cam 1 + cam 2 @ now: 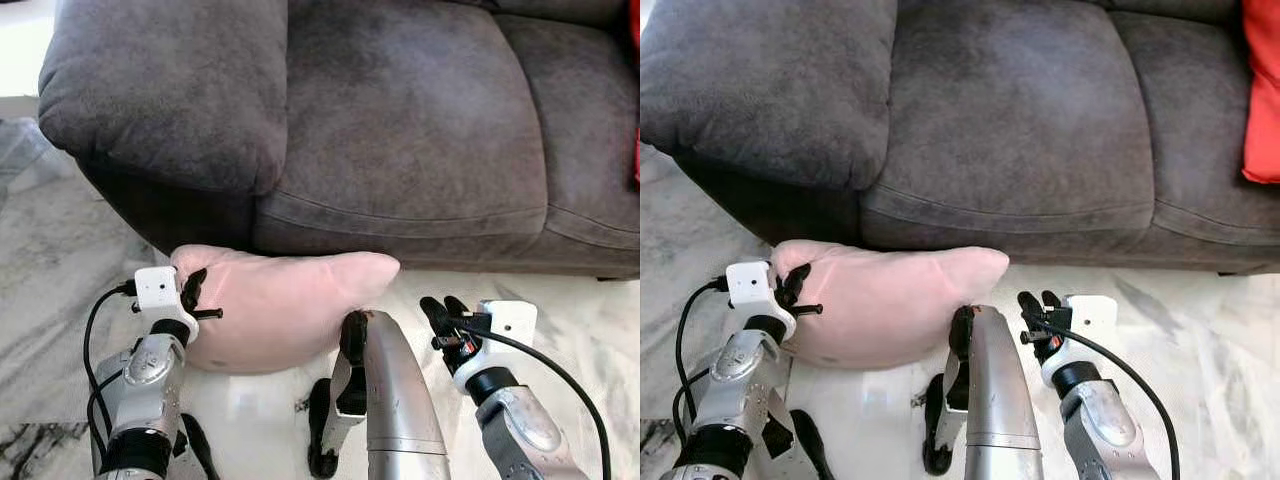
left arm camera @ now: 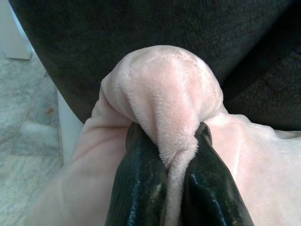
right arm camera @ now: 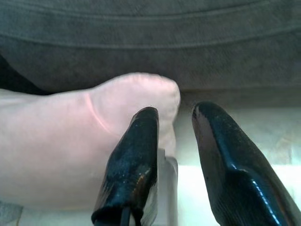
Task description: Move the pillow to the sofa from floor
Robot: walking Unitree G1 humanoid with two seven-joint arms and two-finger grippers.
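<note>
A pale pink plush pillow point(image 1: 280, 305) is held up off the floor against the front of the dark grey sofa point(image 1: 400, 130). My left gripper point(image 1: 192, 290) is shut on the pillow's left corner; the left wrist view shows a fold of pink fabric point(image 2: 174, 117) pinched between both black fingers point(image 2: 141, 188). My right gripper point(image 1: 445, 318) hovers open just right of the pillow's right corner point(image 3: 141, 94), with nothing between its fingers point(image 3: 225, 155).
The sofa's wide armrest point(image 1: 160, 90) overhangs the pillow at upper left. A red cushion point(image 1: 1262, 90) sits on the sofa's right end. Pale marble floor point(image 1: 580, 310) stretches in front. My silver leg point(image 1: 395, 400) stands between the two arms.
</note>
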